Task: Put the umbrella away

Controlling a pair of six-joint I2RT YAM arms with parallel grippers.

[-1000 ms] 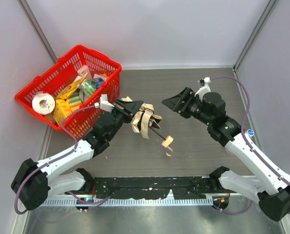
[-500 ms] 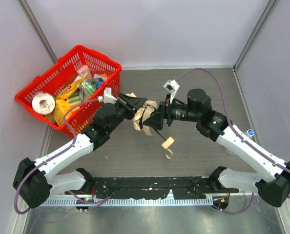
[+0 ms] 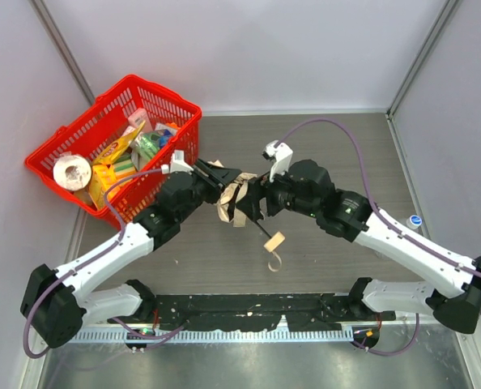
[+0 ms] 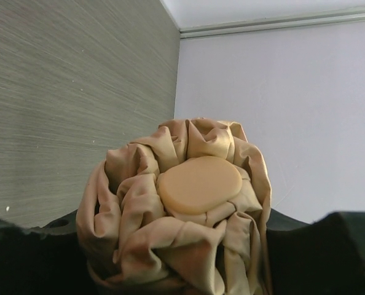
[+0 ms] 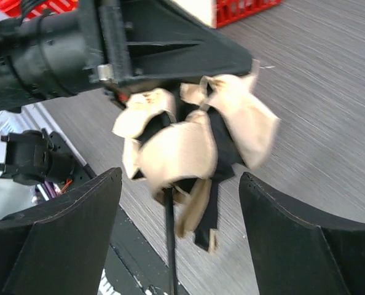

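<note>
The umbrella (image 3: 234, 204) is a bunched beige bundle held above the table, its black shaft sloping down to the tan handle (image 3: 274, 241) with a cord loop. My left gripper (image 3: 221, 180) is shut on its top end. In the left wrist view the round tan cap (image 4: 198, 184) and crumpled fabric fill the space between the dark fingers (image 4: 23, 252). My right gripper (image 3: 253, 199) is open, facing the bundle from the right. In the right wrist view its wide-apart fingers (image 5: 66, 239) flank the fabric (image 5: 182, 147) and shaft (image 5: 170, 246) without touching.
A red basket (image 3: 178, 147) holding packaged goods and a paper roll stands at the back left, just behind the left arm. Grey walls close in the table on three sides. A small blue-capped object (image 3: 415, 220) lies near the right wall.
My right arm has swung left to the umbrella and opened its jaws wider, so they now flank the fabric. The left gripper keeps its hold and has barely moved.
</note>
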